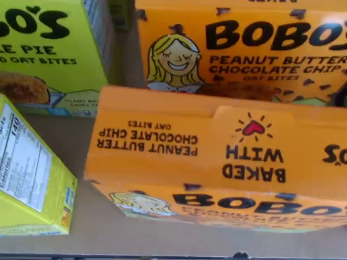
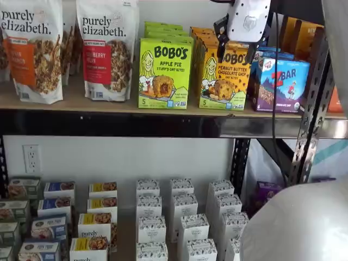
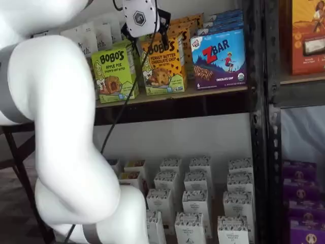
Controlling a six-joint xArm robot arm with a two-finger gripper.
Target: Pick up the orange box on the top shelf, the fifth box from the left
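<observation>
The orange box (image 2: 224, 76) stands at the front of the top shelf (image 2: 109, 106), between a lime-green carton and a blue-purple one; it shows in both shelf views (image 3: 163, 66). My gripper (image 2: 237, 51) hangs just above and in front of its upper edge, white body up, black fingers down with a gap between them. It also shows in a shelf view (image 3: 150, 43). The wrist view looks down on the box's top flap (image 1: 217, 157), which reads "BAKED WITH". A second orange carton (image 1: 244, 49) stands behind it.
A lime-green Apple Pie carton (image 2: 165, 73) stands to the left and a ZBAR carton (image 2: 283, 84) to the right. Granola bags (image 2: 35, 49) are further left. A black upright (image 2: 312, 109) rises at the right. Small white cartons (image 2: 182, 217) fill the lower shelf.
</observation>
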